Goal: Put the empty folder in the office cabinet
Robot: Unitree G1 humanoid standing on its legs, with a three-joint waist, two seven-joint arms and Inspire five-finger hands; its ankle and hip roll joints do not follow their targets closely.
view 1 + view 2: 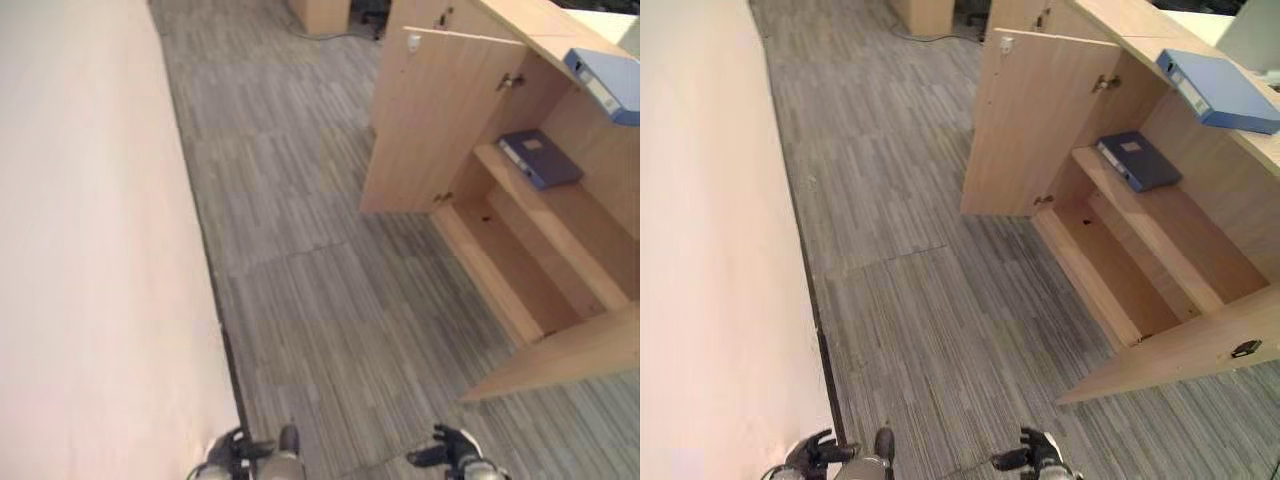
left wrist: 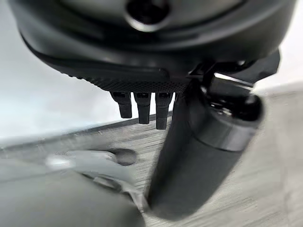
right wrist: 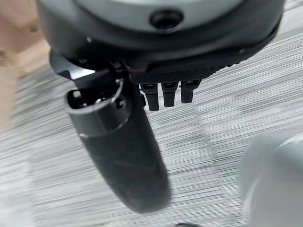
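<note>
The wooden office cabinet (image 1: 560, 215) stands open at the right. A dark blue folder (image 1: 540, 158) lies flat on its upper shelf. A lighter blue folder (image 1: 605, 82) lies on the cabinet's top. My left hand (image 1: 235, 450) and right hand (image 1: 450, 450) hang low over the carpet at the near edge, far from the cabinet. In the left wrist view my left hand (image 2: 203, 156) is open with carpet beyond its thumb. My right hand (image 3: 123, 156) is likewise open and holds nothing.
A beige wall (image 1: 90, 250) runs along the whole left side. One cabinet door (image 1: 440, 120) swings out toward the far side, the other door (image 1: 560, 360) juts out near me at the right. Grey striped carpet (image 1: 310, 270) lies between wall and cabinet.
</note>
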